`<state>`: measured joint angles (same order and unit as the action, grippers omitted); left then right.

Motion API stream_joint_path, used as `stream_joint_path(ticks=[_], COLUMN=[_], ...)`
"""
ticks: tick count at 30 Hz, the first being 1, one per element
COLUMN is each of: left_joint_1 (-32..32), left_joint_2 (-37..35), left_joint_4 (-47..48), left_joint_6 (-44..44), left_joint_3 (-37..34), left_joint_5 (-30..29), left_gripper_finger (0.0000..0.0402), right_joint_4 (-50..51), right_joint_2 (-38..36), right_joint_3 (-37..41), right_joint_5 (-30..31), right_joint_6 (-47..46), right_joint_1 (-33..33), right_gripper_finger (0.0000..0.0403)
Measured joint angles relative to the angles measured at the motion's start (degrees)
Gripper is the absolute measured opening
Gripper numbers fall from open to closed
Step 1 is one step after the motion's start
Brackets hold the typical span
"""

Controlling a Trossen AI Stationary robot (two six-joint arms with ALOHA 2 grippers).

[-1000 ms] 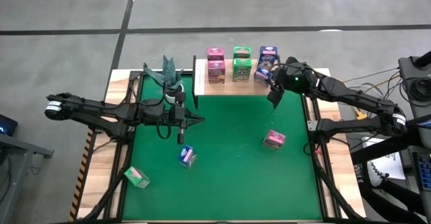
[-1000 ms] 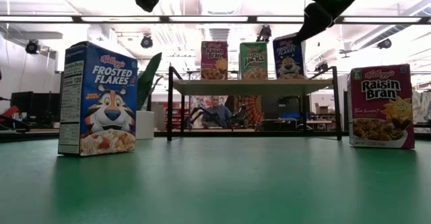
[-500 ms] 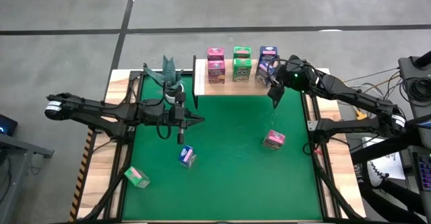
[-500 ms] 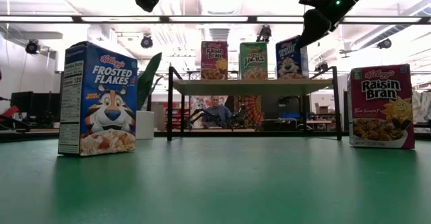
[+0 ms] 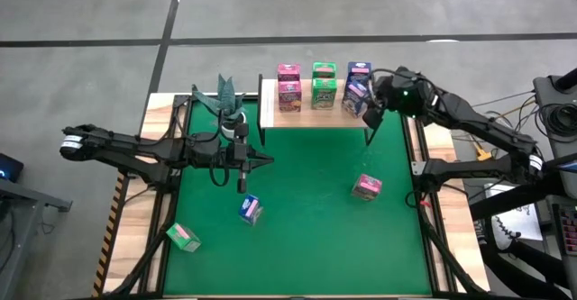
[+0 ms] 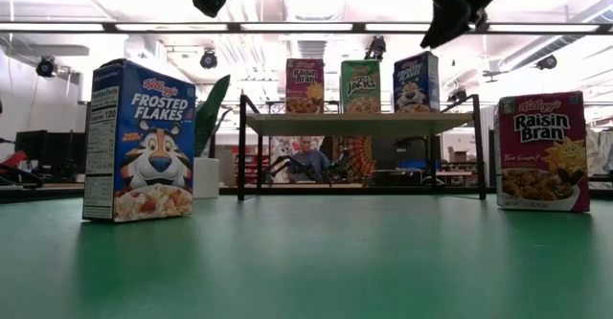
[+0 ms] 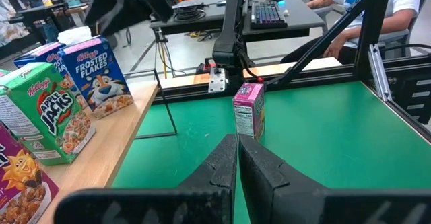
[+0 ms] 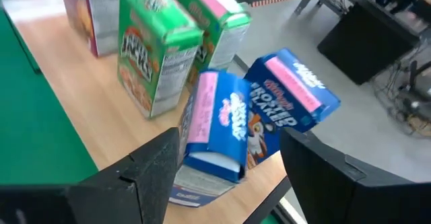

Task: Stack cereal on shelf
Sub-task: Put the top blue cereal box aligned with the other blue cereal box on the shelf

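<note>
Right end effector (image 5: pixel 369 117) has let go, fingers spread, and backed off the blue cereal (image 5: pixel 353 95) now on the shelf (image 5: pixel 306 110). Three boxes left; left end effector (image 5: pixel 241 185) sits closed.

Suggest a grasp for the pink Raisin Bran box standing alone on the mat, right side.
Raisin Bran box stands upright on the green mat, with open mat all round. Probably best: descend from above and pinch its two broad printed faces near the top edge; the narrow depth suits the jaws. The right gripper, open by the shelf, is the nearer one.
</note>
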<state>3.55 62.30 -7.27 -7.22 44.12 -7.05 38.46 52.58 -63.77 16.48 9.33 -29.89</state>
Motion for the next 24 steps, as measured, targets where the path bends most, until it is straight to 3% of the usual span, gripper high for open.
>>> stream_joint_path(ticks=[9, 16, 20, 24], left_joint_1=[0.0, 0.0, 0.0, 0.0], left_joint_2=[0.0, 0.0, 0.0, 0.0], left_joint_4=[0.0, 0.0, 0.0, 0.0], left_joint_6=[0.0, -0.6, -0.6, -0.6], left_joint_3=[0.0, 0.0, 0.0, 0.0], left_joint_5=[0.0, 0.0, 0.0, 0.0], left_gripper_finger=[0.0000, 0.0000, 0.0000, 0.0000], right_joint_4=[1.6, 1.3, 1.3, 1.6], right_joint_2=[-0.1, 1.5, 3.8, 6.4], right_joint_3=[-4.7, -2.6, -1.0, 0.5], right_joint_5=[-2.8, -3.4, -2.6, 3.2], right_joint_6=[-6.9, -7.3, -7.0, -6.1], right_joint_1=[3.6, 9.0, 9.9, 9.9], right_gripper_finger=[0.0214, 0.0154, 0.0113, 0.0076])
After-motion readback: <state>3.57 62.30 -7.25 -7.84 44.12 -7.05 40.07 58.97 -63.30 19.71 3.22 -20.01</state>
